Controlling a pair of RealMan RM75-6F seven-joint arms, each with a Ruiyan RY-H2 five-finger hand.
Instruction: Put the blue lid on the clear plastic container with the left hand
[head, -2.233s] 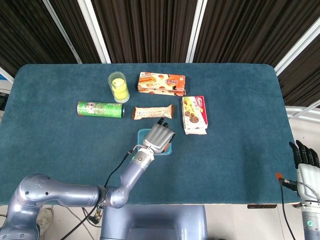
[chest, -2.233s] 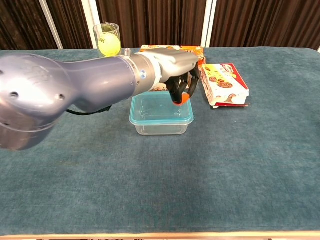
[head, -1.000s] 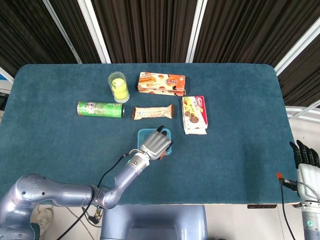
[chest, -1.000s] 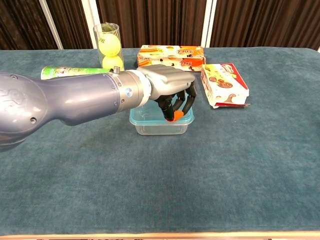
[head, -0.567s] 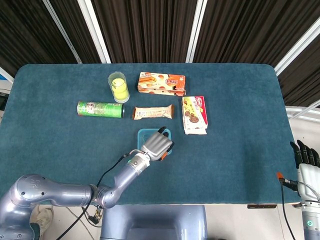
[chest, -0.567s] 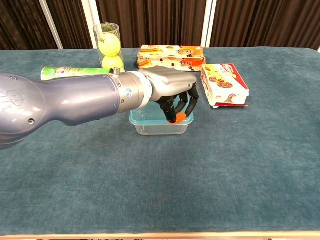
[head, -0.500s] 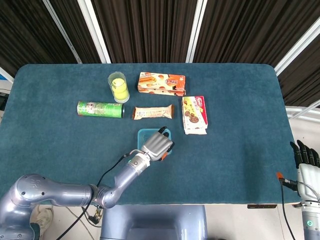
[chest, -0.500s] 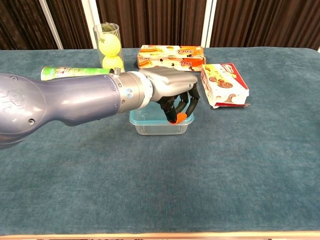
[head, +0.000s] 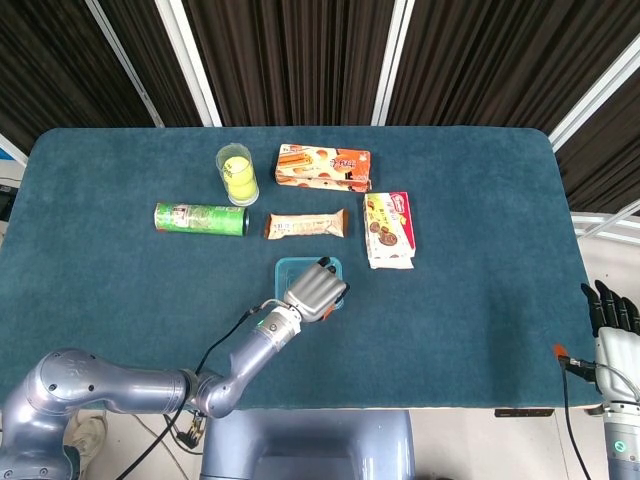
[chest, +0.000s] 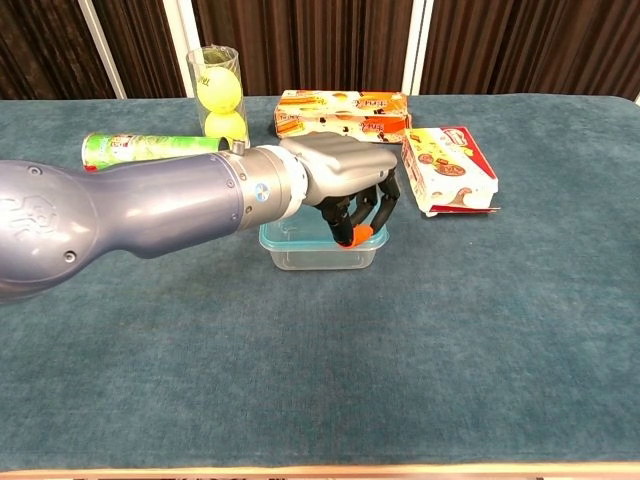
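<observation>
The left hand (chest: 340, 185) sits just over the clear plastic container (chest: 320, 252), fingers curled down with nothing in them. Its fingertips (chest: 362, 233) touch the blue lid (chest: 283, 238), which is on the container. Behind them lie snack boxes (chest: 342, 114). The right hand (head: 610, 312) hangs beside the table (head: 480, 300); it is open and empty.

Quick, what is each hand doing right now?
Left hand: fingers curled down over the container, holding nothing visible.
Right hand: off the table, open and empty.
</observation>
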